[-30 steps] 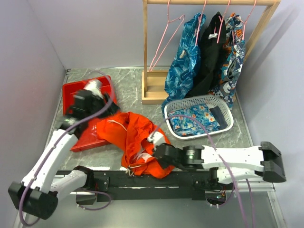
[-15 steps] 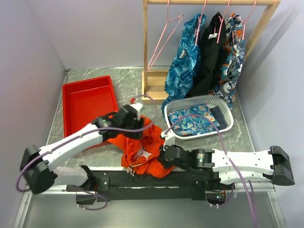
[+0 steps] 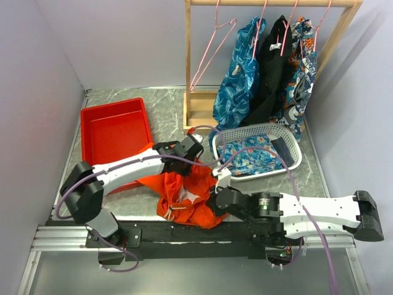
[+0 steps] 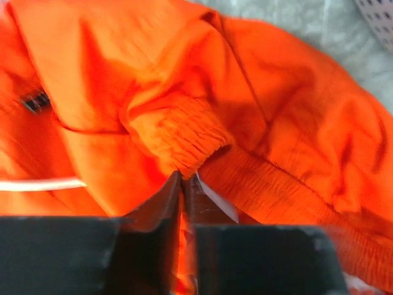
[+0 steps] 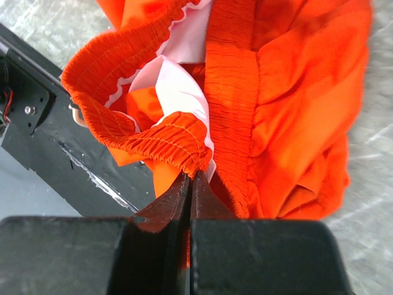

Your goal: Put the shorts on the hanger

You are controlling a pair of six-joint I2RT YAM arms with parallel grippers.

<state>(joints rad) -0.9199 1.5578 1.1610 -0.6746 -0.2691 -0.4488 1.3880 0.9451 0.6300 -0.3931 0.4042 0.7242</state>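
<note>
Top external view: the shorts lie bunched just left of the basket. The hanger hangs bare well behind the basket, so hanging has not begun. Left gripper is closed tight on a shorts fold. Right gripper is likewise clamped on the shorts, at the right-hand edge.

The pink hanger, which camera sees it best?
The top external view: the hanger hangs bare on the wooden rack at the back. Both wrist views are filled with the shorts, with no hanger in them.
</note>
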